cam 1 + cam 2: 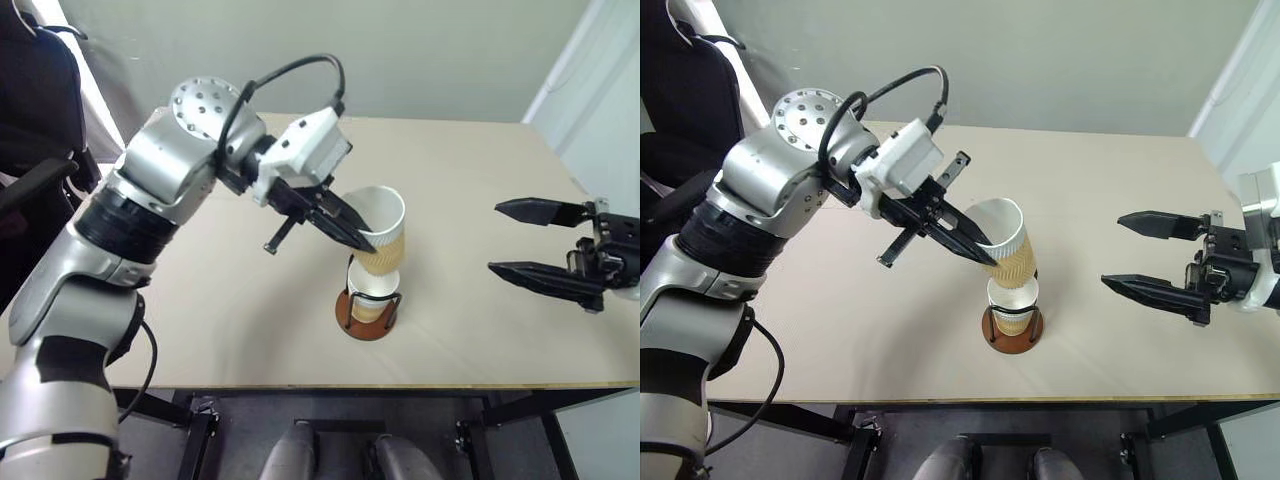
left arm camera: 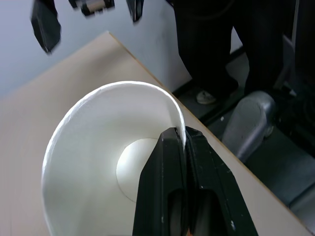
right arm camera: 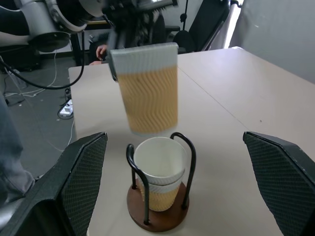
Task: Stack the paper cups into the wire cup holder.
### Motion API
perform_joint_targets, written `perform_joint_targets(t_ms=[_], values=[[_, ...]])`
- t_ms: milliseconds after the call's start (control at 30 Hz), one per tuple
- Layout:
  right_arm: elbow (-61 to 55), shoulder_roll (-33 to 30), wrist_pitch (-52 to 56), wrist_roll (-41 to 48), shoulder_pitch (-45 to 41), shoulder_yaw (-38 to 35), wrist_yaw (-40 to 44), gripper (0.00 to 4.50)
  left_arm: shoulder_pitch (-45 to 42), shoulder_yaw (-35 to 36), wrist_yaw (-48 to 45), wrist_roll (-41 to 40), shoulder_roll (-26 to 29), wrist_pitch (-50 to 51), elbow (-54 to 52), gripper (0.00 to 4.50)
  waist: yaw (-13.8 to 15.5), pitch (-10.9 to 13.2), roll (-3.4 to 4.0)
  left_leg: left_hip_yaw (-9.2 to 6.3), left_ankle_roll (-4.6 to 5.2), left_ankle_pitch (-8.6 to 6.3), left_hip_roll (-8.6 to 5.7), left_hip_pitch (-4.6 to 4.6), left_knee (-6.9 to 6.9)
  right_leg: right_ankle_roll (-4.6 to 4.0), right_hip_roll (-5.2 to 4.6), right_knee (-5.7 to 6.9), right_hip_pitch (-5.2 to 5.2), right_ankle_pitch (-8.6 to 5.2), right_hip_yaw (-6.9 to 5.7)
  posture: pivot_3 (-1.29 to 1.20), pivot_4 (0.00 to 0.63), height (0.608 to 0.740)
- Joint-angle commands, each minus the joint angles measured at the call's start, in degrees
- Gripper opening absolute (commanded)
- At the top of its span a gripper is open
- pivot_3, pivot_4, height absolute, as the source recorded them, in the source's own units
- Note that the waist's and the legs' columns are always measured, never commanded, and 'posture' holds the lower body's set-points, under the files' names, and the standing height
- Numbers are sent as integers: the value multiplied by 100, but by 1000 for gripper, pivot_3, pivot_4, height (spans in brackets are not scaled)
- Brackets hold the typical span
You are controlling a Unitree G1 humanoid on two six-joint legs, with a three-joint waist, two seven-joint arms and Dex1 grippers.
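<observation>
Left tool (image 1: 368, 240) pinched on ribbed tan paper cup's (image 1: 385, 235) rim; right tool (image 1: 510, 238) wide open, empty

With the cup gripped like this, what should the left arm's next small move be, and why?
Probably level the held cup and lower it. The left gripper pinches its rim, holding it tilted just above the cups already nested in the wire cup holder.

- Paper cups: three — one lifted cup (image 1: 1005, 243) tilted above the holder, two nested cups (image 3: 160, 173) standing inside it.
- Wire cup holder (image 3: 157, 219): one.
- Tabletop (image 1: 480, 200): one.
</observation>
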Motion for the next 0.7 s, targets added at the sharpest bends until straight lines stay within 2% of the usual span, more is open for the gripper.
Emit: perform_joint_targets(t_ms=[33, 167, 367, 700], values=[[-225, -79, 35, 181, 110, -417, -149, 4500, -139, -113, -184, -40, 78, -274, -44, 28, 0, 0, 0, 0, 0, 0, 0, 0, -2, 0, 0, 0, -1, 0, 0, 0, 150, 740], [-412, -81, 111, 267, 460, -803, -214, 4500, -93, -457, -184, 362, 31, -743, 175, 28, 7, 1, 1, 0, -1, -2, 0, -3, -12, -2, 0, -10, -2, -1, 0, 0, 150, 740], [-485, -94, 139, 354, 613, -956, -350, 4500, -160, -624, -184, 558, -167, -1100, 602, 28, 2, 2, 3, 0, 0, -5, 0, -21, -12, -2, 0, -17, -13, -1, 0, 0, 150, 740], [-614, -81, 131, 362, 732, -969, -617, 4500, -274, -972, -184, 326, -120, -1358, 815, 28, 3, 2, 4, -1, 2, -6, 0, -42, -12, 1, 0, -21, -31, 2, 0, 0, 150, 740]])
